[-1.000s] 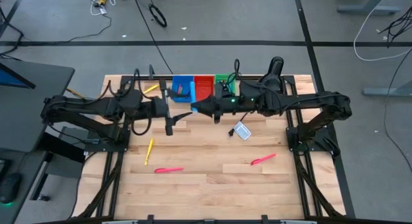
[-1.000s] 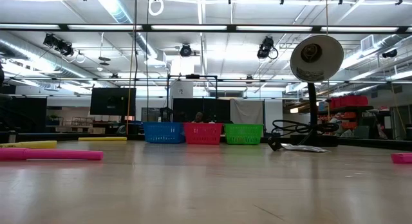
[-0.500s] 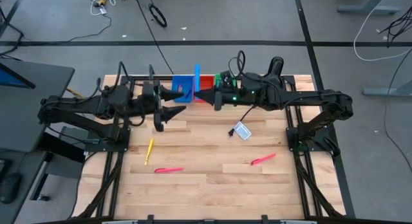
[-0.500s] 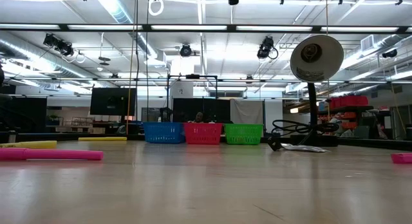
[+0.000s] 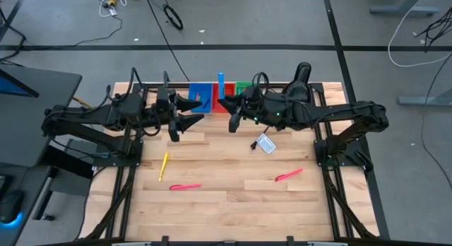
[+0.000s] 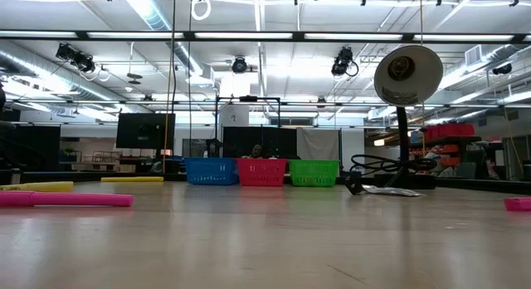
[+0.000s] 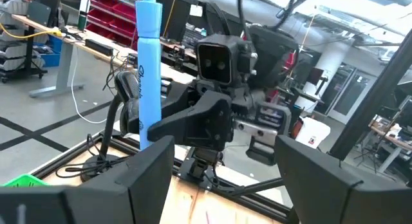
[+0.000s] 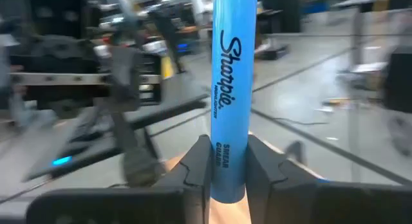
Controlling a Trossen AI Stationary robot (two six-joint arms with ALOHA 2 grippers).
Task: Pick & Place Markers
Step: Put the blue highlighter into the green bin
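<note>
Fingers of the right gripper (image 8: pixel 228 169) are clamped on a blue marker (image 8: pixel 230 89), which is held upright between them with its "Sharpie" lettering running along the barrel; in the high view this blue marker (image 5: pixel 220 85) is seen raised above the far edge of the table (image 5: pixel 233 203), over the red bin (image 5: pixel 227 90), with the green bin (image 5: pixel 242 85) alongside; the left gripper (image 5: pixel 185 112) is held just opposite, apart from the marker, its fingers spread and nothing between them; two yellow markers (image 5: pixel 164 165), two pink markers (image 5: pixel 185 186) (image 5: pixel 289 175) and a small white-and-blue card (image 5: pixel 265 143) are left lying on the wood.
</note>
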